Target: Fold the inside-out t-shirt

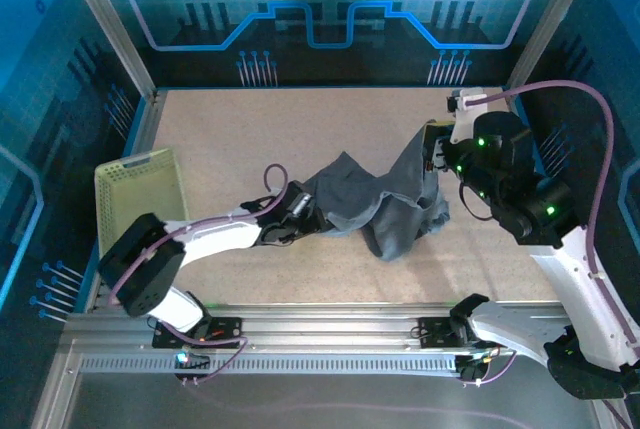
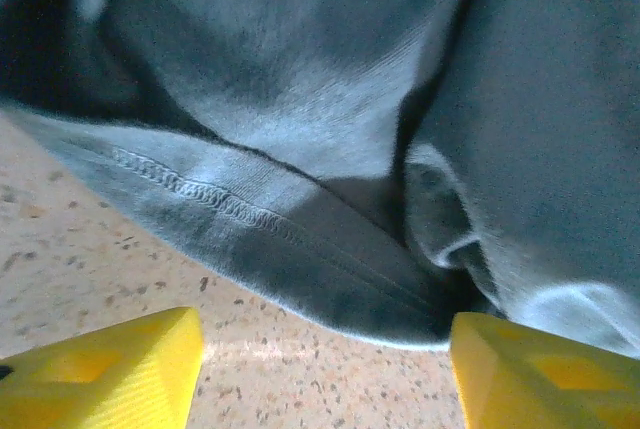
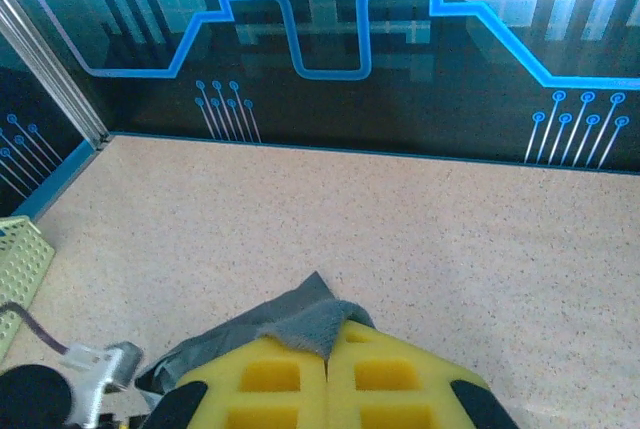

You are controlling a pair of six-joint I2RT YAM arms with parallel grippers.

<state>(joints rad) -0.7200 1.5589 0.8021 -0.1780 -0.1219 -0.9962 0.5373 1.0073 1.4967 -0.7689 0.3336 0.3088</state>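
Note:
The inside-out t-shirt (image 1: 372, 207) is a dark slate-grey heap in the middle of the table, with its right side pulled up into a peak. My right gripper (image 1: 432, 157) is shut on that raised fabric; in the right wrist view a grey tuft of the t-shirt (image 3: 305, 315) sticks out between the closed yellow fingers (image 3: 270, 379). My left gripper (image 1: 310, 214) is low at the heap's left edge. In the left wrist view it (image 2: 325, 354) stands open, bare table between the fingers (image 2: 110, 369), and the stitched hem of the t-shirt (image 2: 230, 204) lies just ahead.
A pale yellow-green mesh basket (image 1: 140, 194) stands at the table's left edge, its corner also in the right wrist view (image 3: 20, 264). Speckled beige table (image 1: 260, 124) stretches behind the shirt to the blue-patterned back wall (image 1: 320, 9).

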